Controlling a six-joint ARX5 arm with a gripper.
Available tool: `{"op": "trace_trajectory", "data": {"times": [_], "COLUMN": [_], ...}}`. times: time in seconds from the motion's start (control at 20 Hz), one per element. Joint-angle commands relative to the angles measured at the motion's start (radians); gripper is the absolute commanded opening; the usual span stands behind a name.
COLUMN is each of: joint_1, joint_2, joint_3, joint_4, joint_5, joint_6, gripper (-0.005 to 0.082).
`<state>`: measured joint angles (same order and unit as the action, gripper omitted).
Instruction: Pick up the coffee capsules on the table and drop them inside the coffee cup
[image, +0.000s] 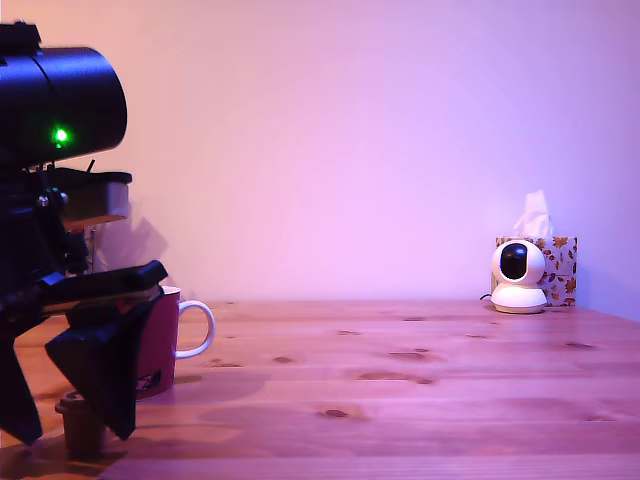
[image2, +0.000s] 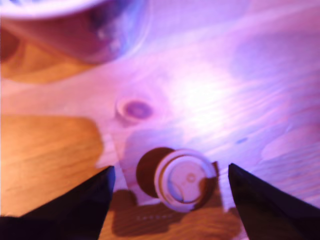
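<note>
The exterior view sits low, near table (image: 420, 400) height, facing a wall across the wood; the wrist view looks steeply down, close. Both catch the mug (image: 158, 345) and a capsule (image2: 185, 180)

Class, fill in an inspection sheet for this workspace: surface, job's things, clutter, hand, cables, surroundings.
Surface: pine table, knots visible, bare across the exterior view's right.
Job's things: one coffee capsule upright on the table; dark red coffee cup with white handle behind it. No second capsule seen.
Clutter: white camera and tissue box at the far edge, exterior view's right.
Hand: hand open, low over the capsule, fingers on either side, not touching.
Cables: thin dark lead by the white camera; otherwise nothing seen.
Surroundings: plain wall, purple-tinted light.
</note>
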<state>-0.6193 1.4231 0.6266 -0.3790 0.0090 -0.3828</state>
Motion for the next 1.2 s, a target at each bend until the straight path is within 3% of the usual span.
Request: {"op": "trace_trajectory", "data": {"times": [0.0,0.15,0.3,0.55,0.75,1.05,1.15], "joint_1": [-0.003,-0.003,-0.003,-0.003,-0.003,-0.003,-0.002], "joint_2": [0.01,0.01,0.01,0.009,0.006,-0.054,-0.07], "joint_3": [0.002,0.005,0.009,0.021,0.058,0.176,0.218], "joint_4": [0.012,0.014,0.011,0.007,-0.032,-0.044,-0.041], "joint_5": [0.001,0.002,0.002,0.009,0.021,0.092,0.089], "joint_6": [0.009,0.01,0.017,0.025,0.036,0.045,0.057], "gripper": [0.0602,0.0483,0.031,0.0163,0.0158,0.0158,0.0158]}}
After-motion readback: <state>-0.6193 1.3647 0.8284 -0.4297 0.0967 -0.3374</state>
